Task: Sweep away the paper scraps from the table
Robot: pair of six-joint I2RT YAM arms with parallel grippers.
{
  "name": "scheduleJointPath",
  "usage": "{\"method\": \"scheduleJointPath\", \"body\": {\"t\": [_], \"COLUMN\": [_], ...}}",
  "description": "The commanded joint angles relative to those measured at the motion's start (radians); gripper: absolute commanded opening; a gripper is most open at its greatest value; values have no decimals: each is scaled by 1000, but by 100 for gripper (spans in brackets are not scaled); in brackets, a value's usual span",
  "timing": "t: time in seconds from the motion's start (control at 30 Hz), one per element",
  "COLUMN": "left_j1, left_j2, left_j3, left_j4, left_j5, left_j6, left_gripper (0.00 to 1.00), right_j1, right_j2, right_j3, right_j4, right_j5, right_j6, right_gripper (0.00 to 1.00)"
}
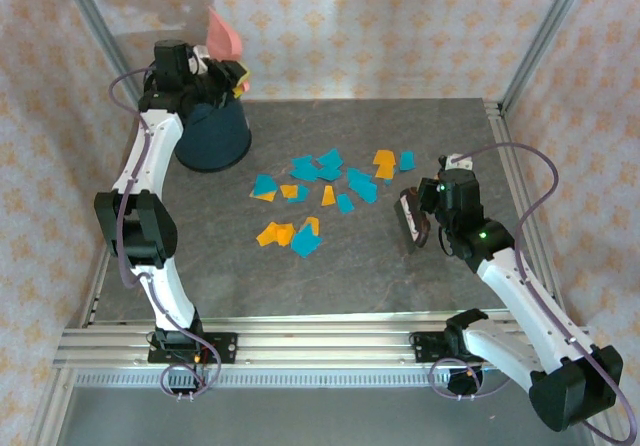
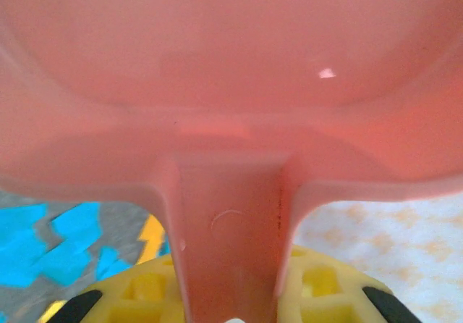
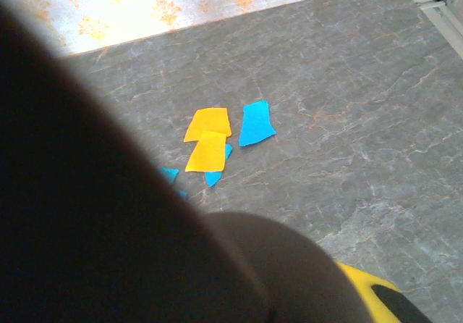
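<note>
Right pincer [image 1: 430,216] right of paper scraps [image 1: 330,172]

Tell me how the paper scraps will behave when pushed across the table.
The paper scraps look small, thin and flat, so they are probably very light and should slide easily on the smooth table. Several overlap, so they may bunch or ride over one another. Lying so flat, a few might slip under a pushing edge.
</note>
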Motion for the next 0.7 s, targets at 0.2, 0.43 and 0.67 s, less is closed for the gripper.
{"method": "scheduleJointPath", "body": {"t": [0.2,0.43,0.67], "left_j1": [-88,-171,-232], "left_j2": [-105,-180,-287], "left_j3": [77,29,-152], "left_j4": [-518,-692,-715], "left_j5": [-221,-387,-442], "left_j6": [564,770,870], "left_gripper": [0,0,0], "right_j1": [4,-8,-70], "right_j2": [44,156,332], "right_j3": [24,91,191], "right_j4": [163,271,383], "right_j5": [-61,-147,-256], "right_j6": [49,95,165], "right_gripper": [0,0,0]}}
